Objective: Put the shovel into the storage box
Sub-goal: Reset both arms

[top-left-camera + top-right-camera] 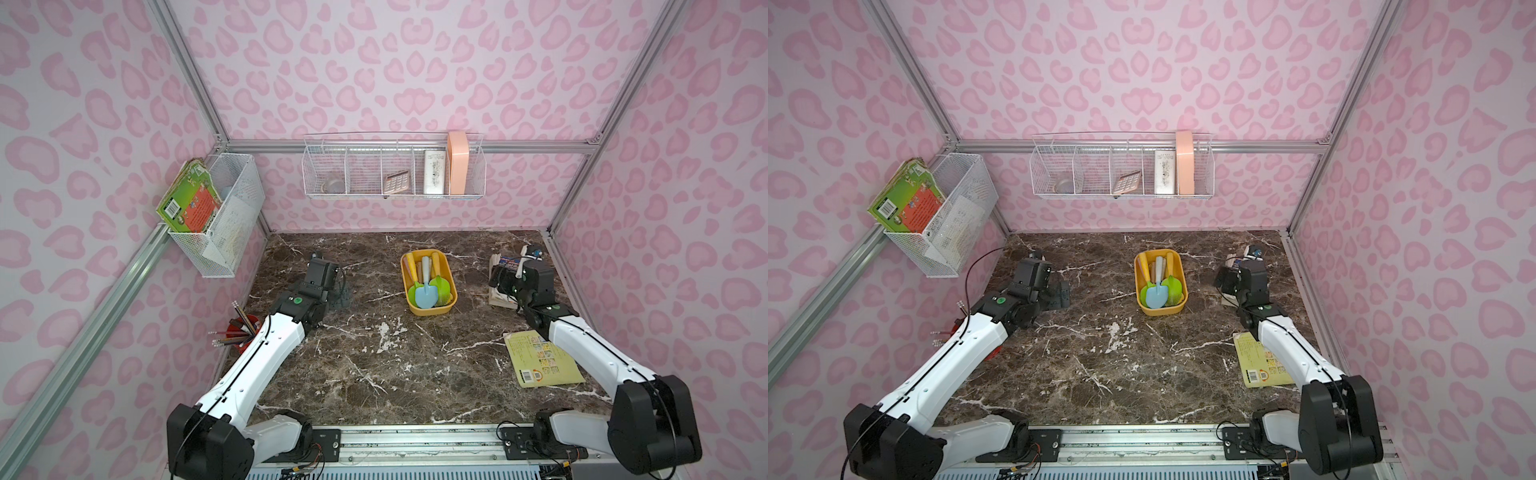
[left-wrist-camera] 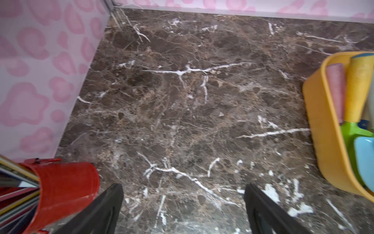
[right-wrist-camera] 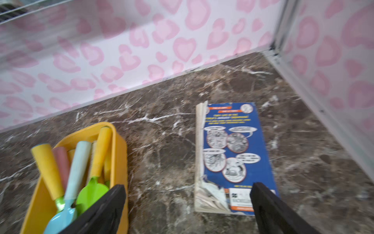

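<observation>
Two white arms rise from a rail (image 1: pixel 415 446) along the bottom edge of both top views, the left arm (image 1: pixel 257 365) at lower left and the right arm (image 1: pixel 582 353) at lower right. Both reach up the frame over a dark marble table (image 1: pixel 374 374).

The left gripper (image 2: pixel 183 190) has its jaws spread wide over bare marble, with nothing between them. In the left wrist view a red cup (image 2: pixel 66 186) of pencils sits at lower left, just beside one finger.

The right gripper (image 3: pixel 188 187) is also spread wide and holds nothing. In the right wrist view one finger overlaps the near corner of the box (image 3: pixel 119 154) at lower left. The other finger overlaps the lower corner of a blue book (image 3: pixel 232 158) lying flat right of centre.

In both top views the box stands just right of centre, between the two grippers and apart from each. A blue shovel (image 1: pixel 424 295) lies inside it on top, blade toward the bottom of the frame. Green shovels (image 1: pixel 440 286) lie on either side of the blue one, their yellow handles pointing up the frame.

A yellow booklet (image 1: pixel 540 370) lies at lower right, partly under the right arm. Wire baskets (image 1: pixel 395 166) hang on the walls at upper centre and upper left.
</observation>
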`<action>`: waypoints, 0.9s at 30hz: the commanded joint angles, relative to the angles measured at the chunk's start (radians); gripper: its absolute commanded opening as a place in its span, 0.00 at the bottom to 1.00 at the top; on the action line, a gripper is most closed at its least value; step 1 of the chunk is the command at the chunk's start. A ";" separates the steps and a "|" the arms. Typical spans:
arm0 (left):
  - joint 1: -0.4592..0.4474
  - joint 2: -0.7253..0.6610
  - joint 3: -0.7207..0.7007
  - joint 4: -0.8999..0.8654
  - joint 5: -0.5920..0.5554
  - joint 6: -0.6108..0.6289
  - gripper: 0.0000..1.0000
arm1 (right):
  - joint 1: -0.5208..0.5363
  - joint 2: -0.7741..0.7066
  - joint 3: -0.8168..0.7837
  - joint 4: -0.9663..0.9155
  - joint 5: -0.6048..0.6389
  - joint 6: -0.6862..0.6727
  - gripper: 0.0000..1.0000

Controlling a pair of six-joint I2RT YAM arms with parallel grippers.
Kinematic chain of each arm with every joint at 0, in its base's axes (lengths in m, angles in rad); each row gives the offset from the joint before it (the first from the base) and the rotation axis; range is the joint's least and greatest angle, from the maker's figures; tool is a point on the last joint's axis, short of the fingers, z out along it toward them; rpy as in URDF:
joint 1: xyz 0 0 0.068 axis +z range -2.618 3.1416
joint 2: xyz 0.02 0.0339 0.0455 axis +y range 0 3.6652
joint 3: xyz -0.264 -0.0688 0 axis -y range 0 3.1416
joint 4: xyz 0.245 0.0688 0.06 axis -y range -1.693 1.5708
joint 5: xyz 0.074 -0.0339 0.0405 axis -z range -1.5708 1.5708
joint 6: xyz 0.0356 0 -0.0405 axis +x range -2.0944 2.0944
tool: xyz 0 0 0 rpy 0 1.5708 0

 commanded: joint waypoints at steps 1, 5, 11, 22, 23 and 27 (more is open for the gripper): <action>0.063 -0.041 -0.084 0.202 -0.015 0.145 0.98 | -0.027 -0.089 -0.138 0.281 0.106 -0.088 0.99; 0.140 -0.055 -0.195 0.368 -0.034 0.196 0.98 | -0.060 -0.190 -0.331 0.538 0.201 -0.145 0.99; 0.245 0.070 -0.299 0.567 -0.010 0.177 0.98 | -0.145 -0.169 -0.443 0.652 0.291 -0.168 0.99; 0.259 0.129 -0.503 1.013 0.006 0.210 0.96 | -0.126 0.078 -0.561 1.005 0.323 -0.275 0.99; 0.258 0.142 -0.514 1.042 0.008 0.209 0.96 | -0.123 0.087 -0.559 1.021 0.310 -0.289 0.99; 0.222 0.202 -0.569 1.190 -0.027 0.232 0.95 | -0.121 0.164 -0.581 1.167 0.309 -0.295 0.99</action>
